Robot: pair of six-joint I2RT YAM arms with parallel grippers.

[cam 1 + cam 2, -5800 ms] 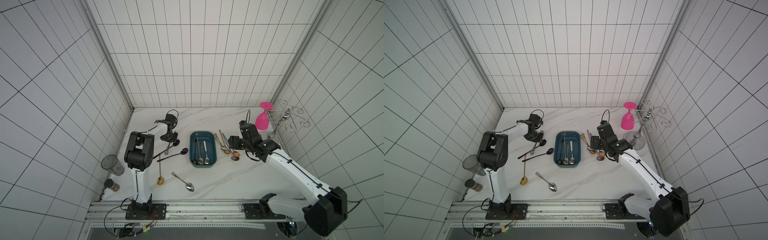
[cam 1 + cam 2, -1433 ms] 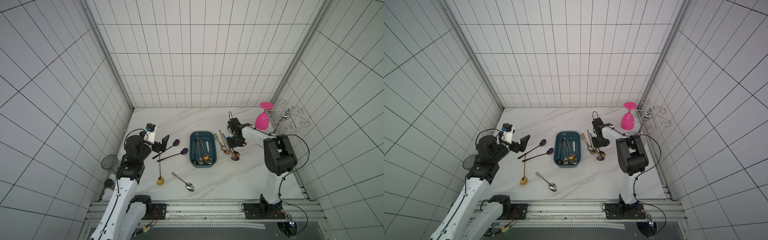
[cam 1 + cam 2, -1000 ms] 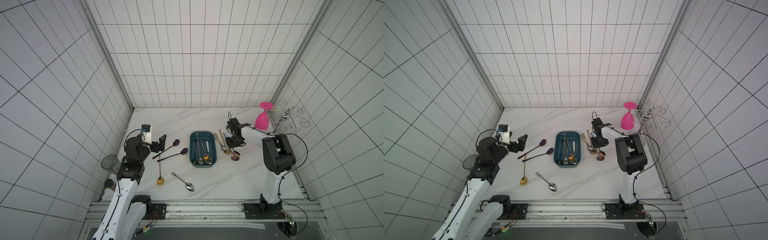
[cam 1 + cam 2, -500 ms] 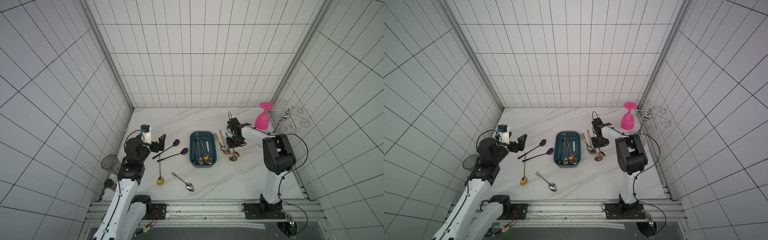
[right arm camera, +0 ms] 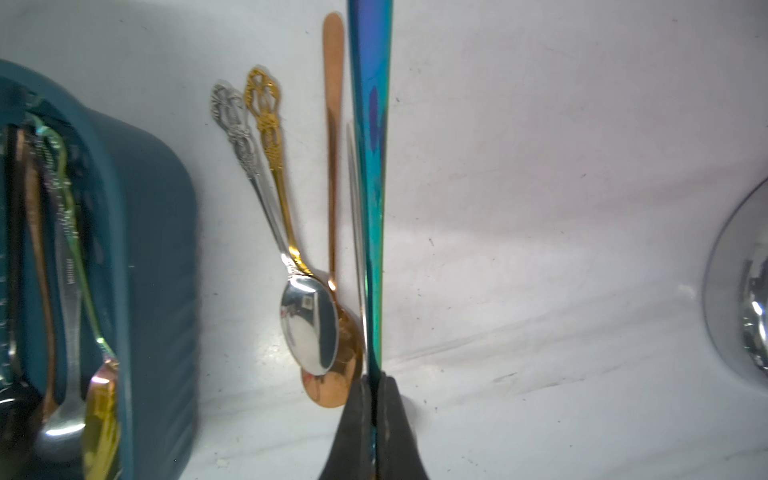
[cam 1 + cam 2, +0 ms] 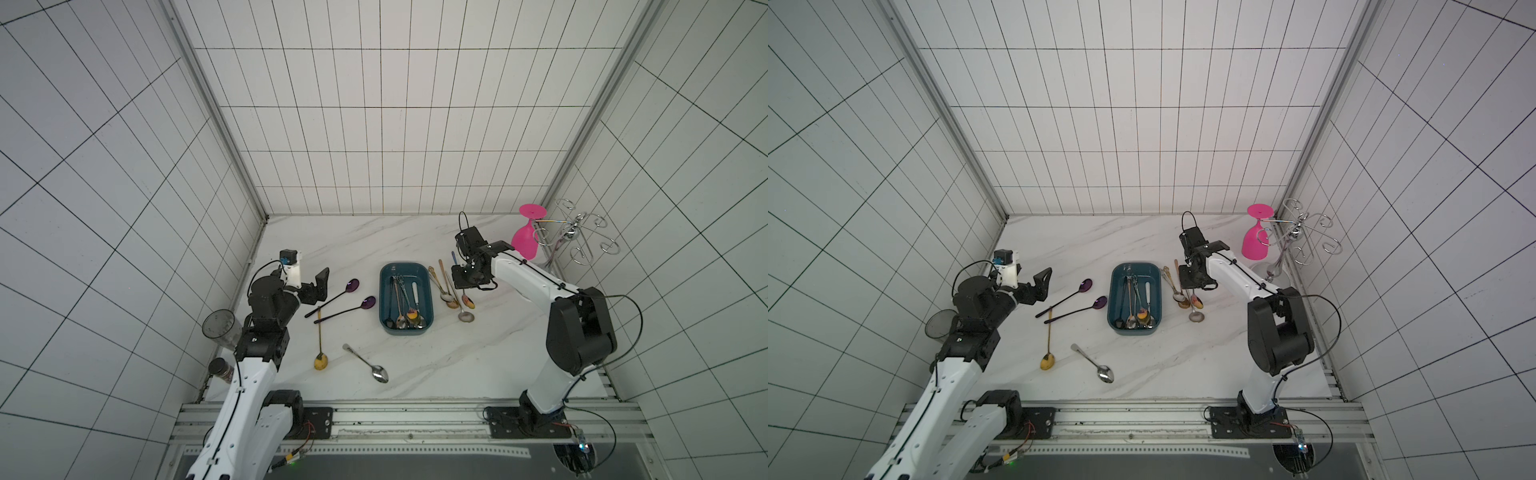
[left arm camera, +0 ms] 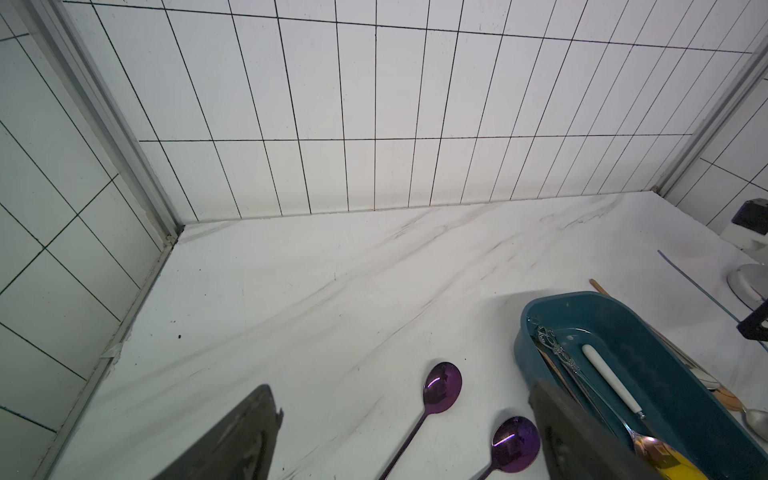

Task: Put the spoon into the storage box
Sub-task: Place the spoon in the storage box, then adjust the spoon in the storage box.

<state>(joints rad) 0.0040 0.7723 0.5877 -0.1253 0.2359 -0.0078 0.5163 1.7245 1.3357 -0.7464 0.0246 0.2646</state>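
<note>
R gripper (image 5: 374, 380) just finishing clamping on iridescent blue-green metal spoon (image 5: 370, 124), already off table; carrying to dark teal plastic storage box (image 5: 158, 249) nxt. L gripper (image 7: 401, 388) gaping.

The left arm (image 6: 249, 386) and the right arm (image 6: 525, 282) are wearing white shells between bulky black joint housings. Thin black cables (image 6: 540, 273) are looping along the links of each, running down to black base blocks (image 6: 517, 417) bolted on a grey slotted rail (image 6: 407, 419). A white camera module (image 6: 291, 271) with a black, blue-marked cap is sitting at the left wrist. The fingers (image 7: 232, 442) are showing dark, flat, matte faces.
</note>
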